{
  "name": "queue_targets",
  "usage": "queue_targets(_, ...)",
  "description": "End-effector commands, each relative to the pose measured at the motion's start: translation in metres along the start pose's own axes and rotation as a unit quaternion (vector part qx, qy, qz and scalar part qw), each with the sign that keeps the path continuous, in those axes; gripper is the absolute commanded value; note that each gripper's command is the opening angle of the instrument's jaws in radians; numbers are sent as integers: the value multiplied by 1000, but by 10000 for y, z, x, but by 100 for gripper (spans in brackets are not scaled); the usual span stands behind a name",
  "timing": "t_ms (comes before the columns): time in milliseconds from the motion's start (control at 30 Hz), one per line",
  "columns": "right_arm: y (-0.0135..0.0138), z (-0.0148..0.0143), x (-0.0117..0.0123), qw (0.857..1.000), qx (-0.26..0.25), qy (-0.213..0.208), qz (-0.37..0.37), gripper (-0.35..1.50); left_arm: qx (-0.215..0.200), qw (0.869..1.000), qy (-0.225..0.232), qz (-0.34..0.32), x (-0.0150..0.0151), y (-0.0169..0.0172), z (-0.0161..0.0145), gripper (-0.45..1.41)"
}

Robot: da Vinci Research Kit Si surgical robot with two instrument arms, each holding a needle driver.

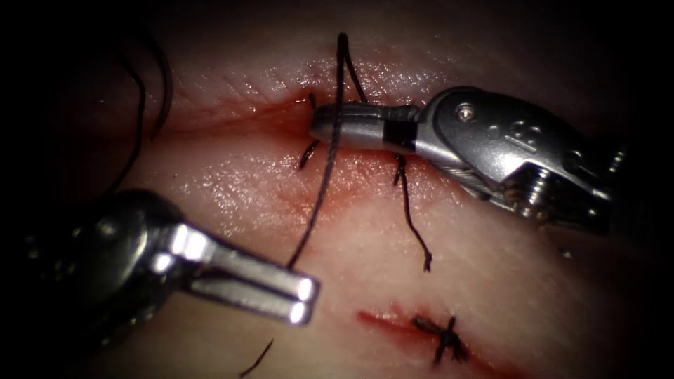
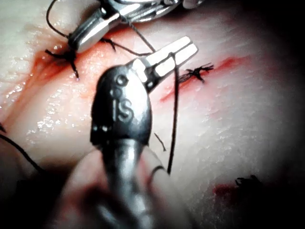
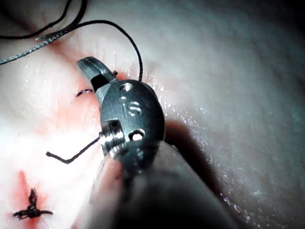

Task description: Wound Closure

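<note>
Thread [image 1: 319,200] runs taut, steeply up-right from the left tool [image 1: 303,300], whose closed jaws grip it, over the right tool [image 1: 316,126], jaws closed, on the tissue [image 1: 505,281].

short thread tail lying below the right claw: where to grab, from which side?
Likely near its free end: the short thread tail lies loose on the tissue, its upper part tucked under the right claw, whose shut jaws the long thread crosses. Come from the left; the left claw sits there, by that long thread.
</note>
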Motion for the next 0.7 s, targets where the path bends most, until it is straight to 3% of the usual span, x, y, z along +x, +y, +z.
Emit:
queue_targets(33, 6, 21, 6, 1000, 8, 14, 4, -35, -2, 1000, -5, -2, -9, -7, 2, -45)
queue_targets(167, 6, 32, 15, 999, 27, 34, 10, -35, -4, 1000, -27, -9, -17, -19, -6, -45)
queue_targets(467, 3, 24, 45, 991, 67, 113, 35, -35, 41, 994, -98, -14, -55, -47, -25, -45)
queue_targets(700, 2, 11, 59, 985, 104, 130, 39, -35, 49, 992, -113, -13, -83, -59, -38, -45)
